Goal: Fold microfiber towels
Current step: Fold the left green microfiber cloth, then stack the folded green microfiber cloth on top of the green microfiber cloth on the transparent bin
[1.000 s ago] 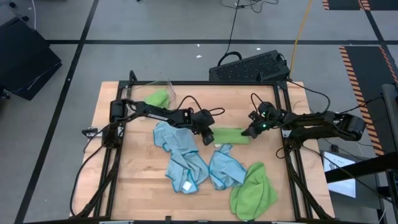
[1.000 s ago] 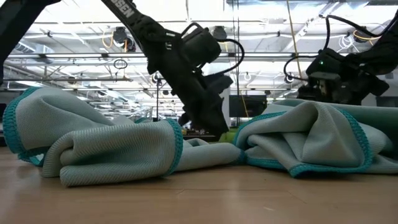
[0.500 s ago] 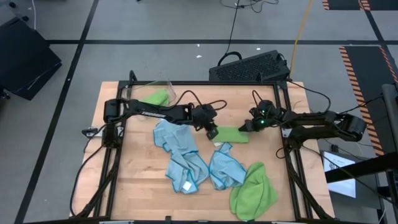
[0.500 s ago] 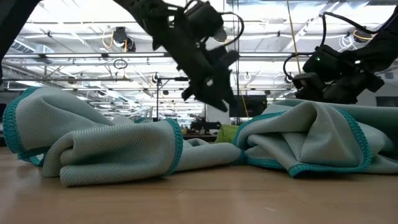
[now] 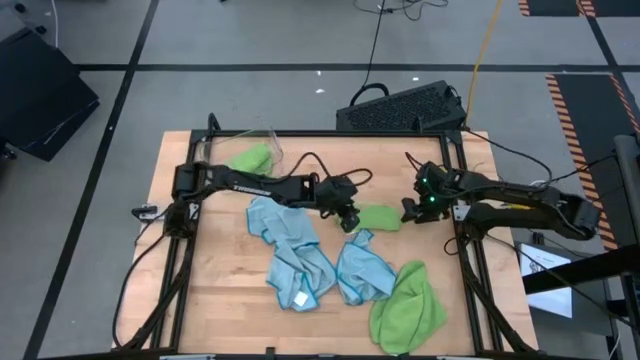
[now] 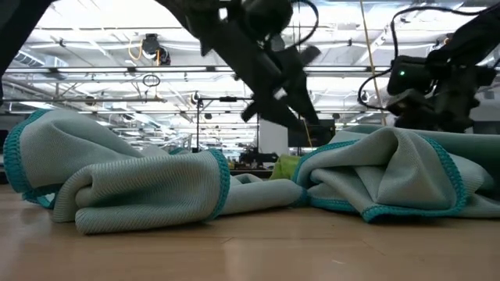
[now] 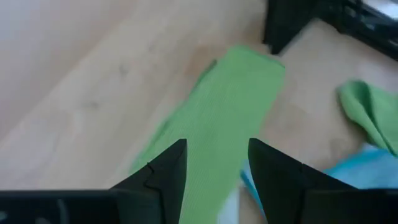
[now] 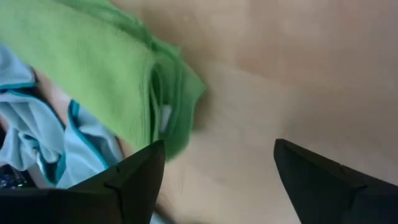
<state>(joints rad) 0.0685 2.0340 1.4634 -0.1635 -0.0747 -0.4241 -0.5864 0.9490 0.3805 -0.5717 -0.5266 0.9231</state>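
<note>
Here I have both arms reaching in over the middle of the counter, one from each side of a folded green towel. The left gripper hangs over that towel's near end with its fingers released and parted; through the left wrist view the long green strip runs out ahead between the two fingers, lying flat on the wood, and neither finger is touching it as far as I can tell. The right gripper sits just off the towel's other end, fingers spread wide and holding nothing; past them I see the folded edge of the green towel with a scrap of white tag tucked in the fold, and bare wood between the two fingers. On the left fingers' outer side, nearer the front edge of the counter, lie the blue towels in a rumpled heap: one close beside the left gripper, another beyond it with a white tag showing, and a third just beside the folded towel. A second green towel lies bunched at the front right corner, well apart from either set of fingers. A third green towel rests in a clear bin at the back left corner. In the low view two blue towels fill the foreground, and the arms hang above them.
</note>
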